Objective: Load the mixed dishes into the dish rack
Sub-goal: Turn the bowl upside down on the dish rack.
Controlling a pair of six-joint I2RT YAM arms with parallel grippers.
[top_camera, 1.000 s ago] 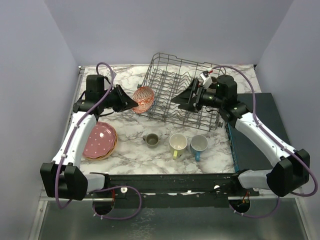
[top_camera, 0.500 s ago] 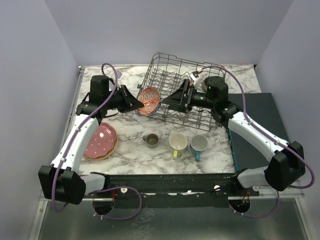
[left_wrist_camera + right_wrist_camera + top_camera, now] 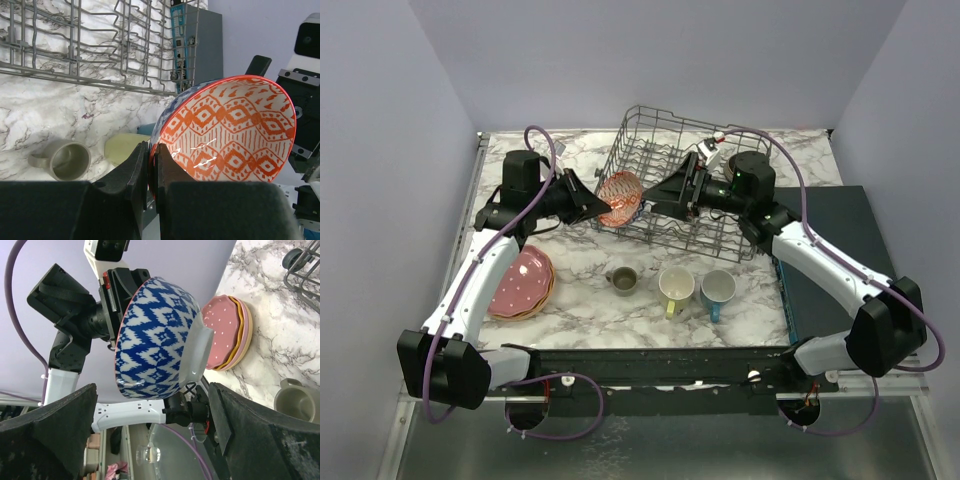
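Left gripper (image 3: 151, 155) (clamped on the rim of the bowl (image 3: 230, 130)) now reaches the dish rack (image 3: 700, 170); right gripper (image 3: 654, 196), jaws apart, closes in: handover likely.

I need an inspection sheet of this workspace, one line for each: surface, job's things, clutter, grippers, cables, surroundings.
surface: marble-patterned table; no spill seen.
job's things: patterned bowl held off the table at the left side of the dish rack; plate stack, pink on top, and three mugs stand on the table.
clutter: dark flat box at the right edge.
grippers: left gripper shut on the bowl's rim; right gripper open, fingers still short of the bowl.
cables: purple cables loop over both arms; no snag seen.
surroundings: lilac walls on three sides.
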